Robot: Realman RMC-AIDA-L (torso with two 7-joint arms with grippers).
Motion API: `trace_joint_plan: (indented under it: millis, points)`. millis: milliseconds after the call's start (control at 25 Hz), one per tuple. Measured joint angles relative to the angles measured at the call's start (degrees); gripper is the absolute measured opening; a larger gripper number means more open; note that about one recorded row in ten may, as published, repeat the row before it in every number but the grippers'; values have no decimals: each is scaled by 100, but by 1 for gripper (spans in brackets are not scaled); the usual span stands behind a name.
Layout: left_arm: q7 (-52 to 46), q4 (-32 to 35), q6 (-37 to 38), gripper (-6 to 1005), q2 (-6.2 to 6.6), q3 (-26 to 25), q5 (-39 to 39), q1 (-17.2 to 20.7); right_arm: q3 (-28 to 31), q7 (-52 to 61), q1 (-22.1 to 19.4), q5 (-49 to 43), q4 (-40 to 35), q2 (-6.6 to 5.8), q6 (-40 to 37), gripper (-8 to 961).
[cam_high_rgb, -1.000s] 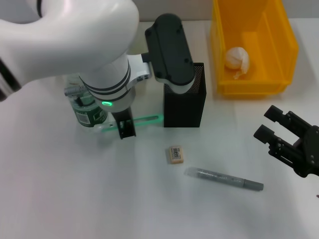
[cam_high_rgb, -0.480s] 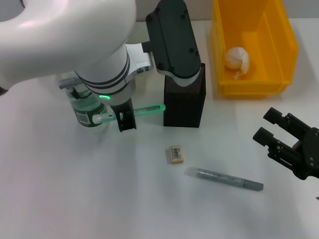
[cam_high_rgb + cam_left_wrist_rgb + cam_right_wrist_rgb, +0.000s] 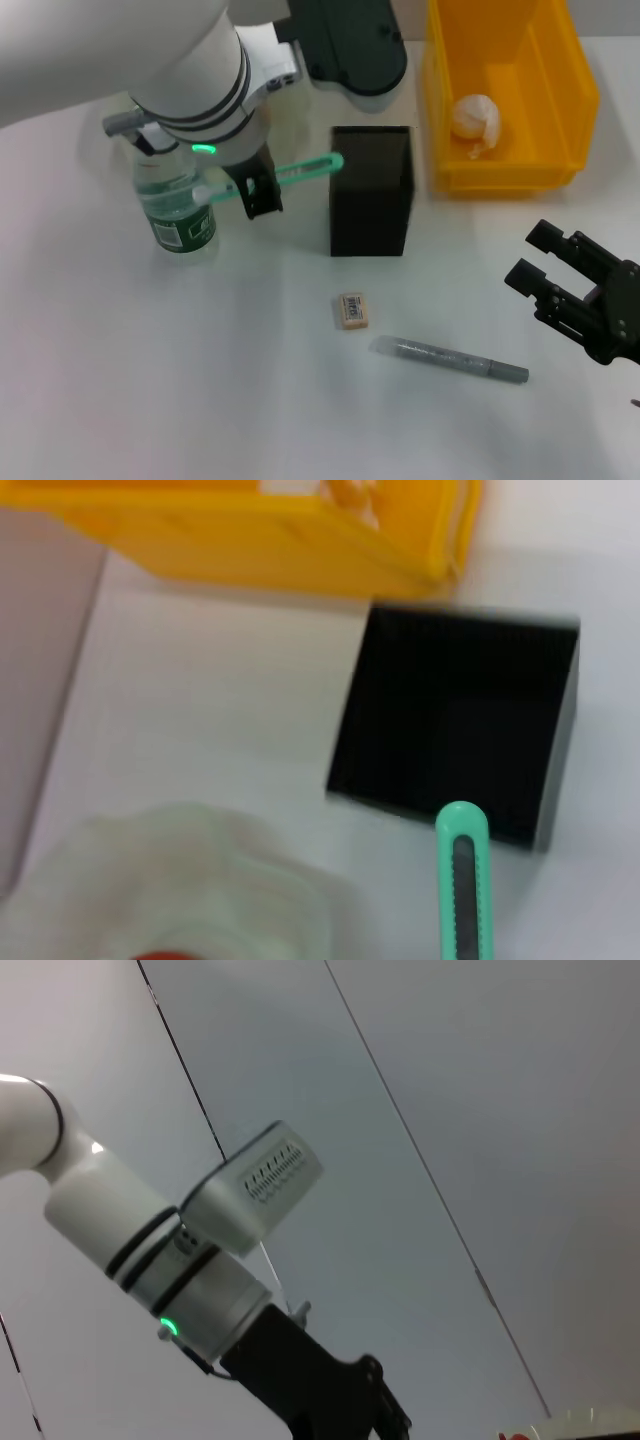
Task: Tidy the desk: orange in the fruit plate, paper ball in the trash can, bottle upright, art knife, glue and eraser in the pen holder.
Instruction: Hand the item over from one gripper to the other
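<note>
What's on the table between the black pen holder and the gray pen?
In the head view, just the small eraser lies between the pen holder and the gray pen; the rest is bare table.

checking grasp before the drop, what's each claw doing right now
Left claw: closed on the green art knife, held beside the pen holder.
Right claw: open, empty, parked at the table's right side.
</note>
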Motion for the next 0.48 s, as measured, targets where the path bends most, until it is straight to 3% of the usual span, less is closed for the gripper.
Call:
trace_joint_plan:
  millis: [480]
  points:
    - [-18,429,307,189,-7,-66,269,-101,-2,-77,4,0,11,0,1,721]
